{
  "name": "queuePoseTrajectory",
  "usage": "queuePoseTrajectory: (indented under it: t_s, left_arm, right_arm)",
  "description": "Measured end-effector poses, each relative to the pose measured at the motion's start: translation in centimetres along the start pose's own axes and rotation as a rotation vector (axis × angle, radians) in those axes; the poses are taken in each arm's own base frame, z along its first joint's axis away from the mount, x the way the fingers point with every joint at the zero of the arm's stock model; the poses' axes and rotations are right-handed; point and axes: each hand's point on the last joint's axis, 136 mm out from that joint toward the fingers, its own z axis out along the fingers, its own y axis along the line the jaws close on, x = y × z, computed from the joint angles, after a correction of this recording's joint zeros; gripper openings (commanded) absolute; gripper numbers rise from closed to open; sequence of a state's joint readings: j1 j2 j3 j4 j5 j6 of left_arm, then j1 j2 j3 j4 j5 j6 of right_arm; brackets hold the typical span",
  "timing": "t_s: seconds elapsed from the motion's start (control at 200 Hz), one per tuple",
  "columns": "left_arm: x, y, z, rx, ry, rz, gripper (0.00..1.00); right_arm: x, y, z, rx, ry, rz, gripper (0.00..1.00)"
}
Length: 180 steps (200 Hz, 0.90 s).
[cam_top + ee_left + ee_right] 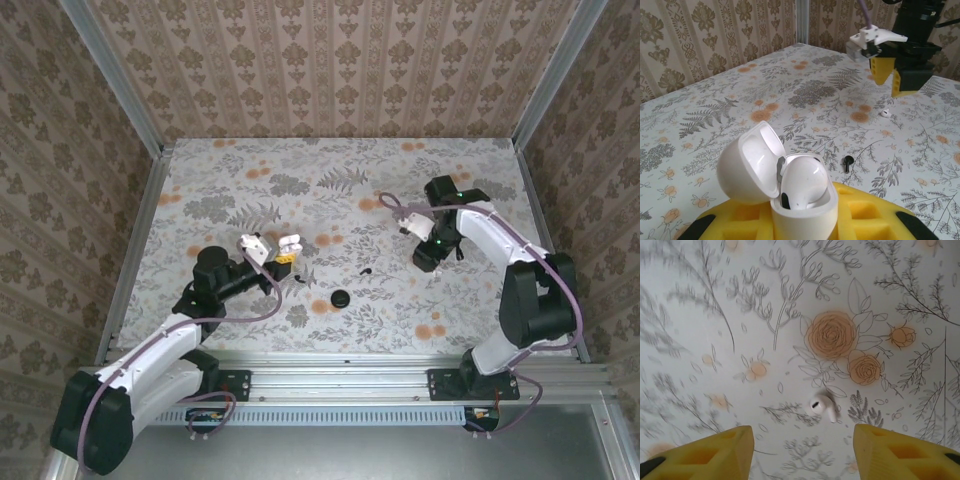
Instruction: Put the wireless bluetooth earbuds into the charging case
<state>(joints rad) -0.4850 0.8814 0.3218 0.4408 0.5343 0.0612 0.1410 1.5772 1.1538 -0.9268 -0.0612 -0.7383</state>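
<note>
The floral-patterned tabletop carries everything. The left gripper sits near the middle-left of it, its yellow foam fingers clamped on the small glossy white plastic charging case. The case stands roughly upright, its domed lid hinged open to the left. A rounded white shape in the case's mouth looks like one earbud already seated, with a white empty socket beside it. That reading is a judgement, not certain.

The right gripper hovers well apart, over the right half of the table, its yellow fingers spread wide with nothing between them. Just ahead of its fingertips lies the other tiny white glossy earbud, on its side beside an orange rose print.

A flat black round disc and a small black piece lie between the two arms, untouched.

The step in hand appears to be picking up the loose earbud. Next, the right gripper would need to drop straight down, straddle the earbud, close gently, then carry it to the open socket.
</note>
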Motion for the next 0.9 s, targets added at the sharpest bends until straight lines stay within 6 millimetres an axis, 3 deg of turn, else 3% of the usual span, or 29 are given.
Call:
queuePoseTrajectory:
  t_s: [0.2, 0.325, 0.57, 0.9]
  left_arm:
    - [0.6, 0.2, 0.2, -0.006, 0.018, -0.01, 0.1]
    - [1.2, 0.3, 0.4, -0.004, 0.037, -0.021, 0.09]
    - [1.7, 0.5, 0.8, -0.003, 0.058, -0.034, 0.1]
    - [1.7, 0.9, 0.7, -0.016, 0.058, -0.038, 0.1]
  right_arm:
    - [2.9, -2.4, -0.8, -0.006, -0.064, -0.28, 0.57]
    - [3.4, -1.8, -0.1, -0.03, -0.07, -0.494, 0.54]
    - [2.9, -1.6, 2.3, -0.07, -0.072, -0.764, 0.51]
    - [2.3, -0.5, 5.3, -0.127, -0.07, -0.905, 0.51]
